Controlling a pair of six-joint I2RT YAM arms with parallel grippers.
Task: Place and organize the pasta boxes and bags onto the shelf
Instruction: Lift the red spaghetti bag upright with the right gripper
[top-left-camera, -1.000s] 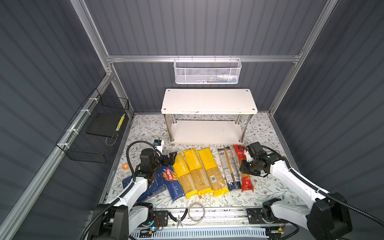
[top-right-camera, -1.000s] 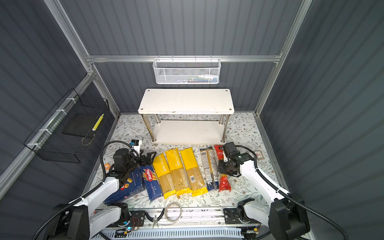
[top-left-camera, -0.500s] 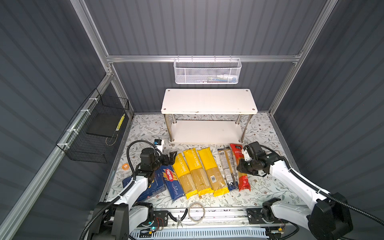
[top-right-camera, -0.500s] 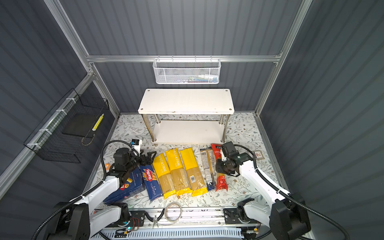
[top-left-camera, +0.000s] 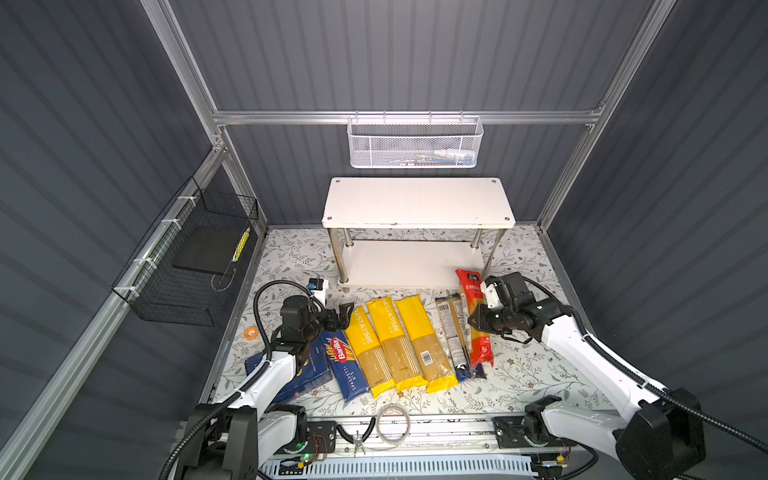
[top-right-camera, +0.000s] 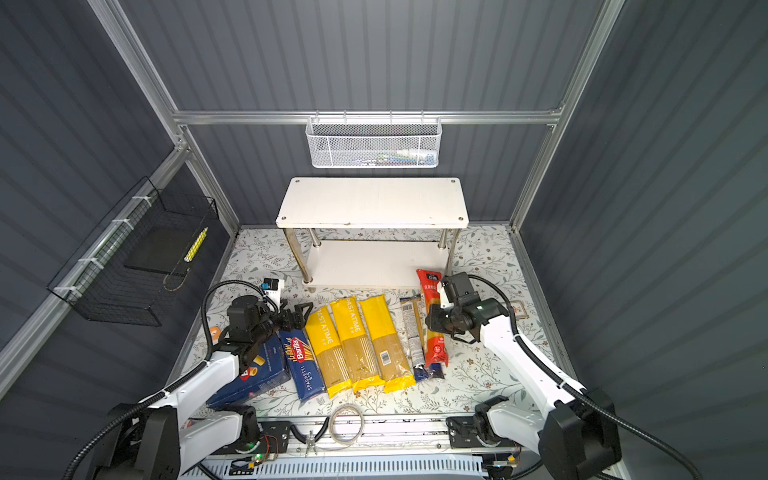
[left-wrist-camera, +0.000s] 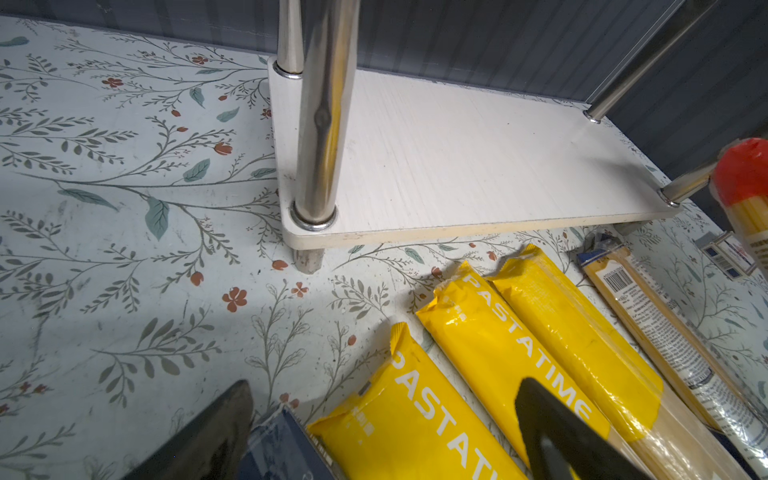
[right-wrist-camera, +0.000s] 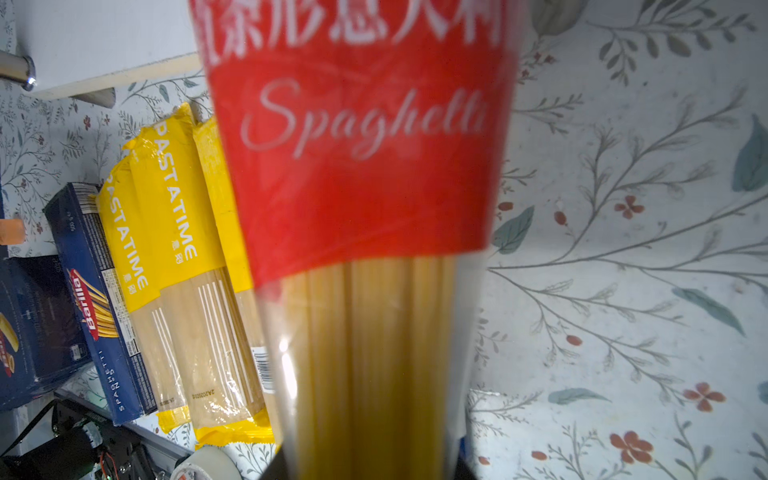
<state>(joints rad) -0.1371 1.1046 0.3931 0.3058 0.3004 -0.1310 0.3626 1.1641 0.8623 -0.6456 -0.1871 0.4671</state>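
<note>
My right gripper (top-left-camera: 476, 322) is shut on the red bag (top-left-camera: 473, 291) around its middle and holds it off the table. The bag's far end points at the shelf (top-left-camera: 417, 201) near its right front leg. In the right wrist view the red bag (right-wrist-camera: 361, 166) fills the middle between the jaws of my right gripper (right-wrist-camera: 370, 465). Three yellow bags (top-left-camera: 392, 340) and the clear bag (top-left-camera: 455, 332) lie side by side. The narrow pasta box (top-left-camera: 345, 361) and the wide one (top-left-camera: 311, 372) lie to their left. My left gripper (top-left-camera: 345, 309) hovers open over the narrow box's far end.
A white mesh basket (top-left-camera: 415, 143) hangs on the back wall above the shelf. On the left wall hangs a black wire basket (top-left-camera: 195, 257). An orange tape roll (top-left-camera: 249, 331) lies by the left arm, and a wire coil (top-left-camera: 392, 419) lies at the front edge.
My right gripper has lifted the red bag and carried it left and away, toward the shelf's right front leg. The left arm has stayed put.
</note>
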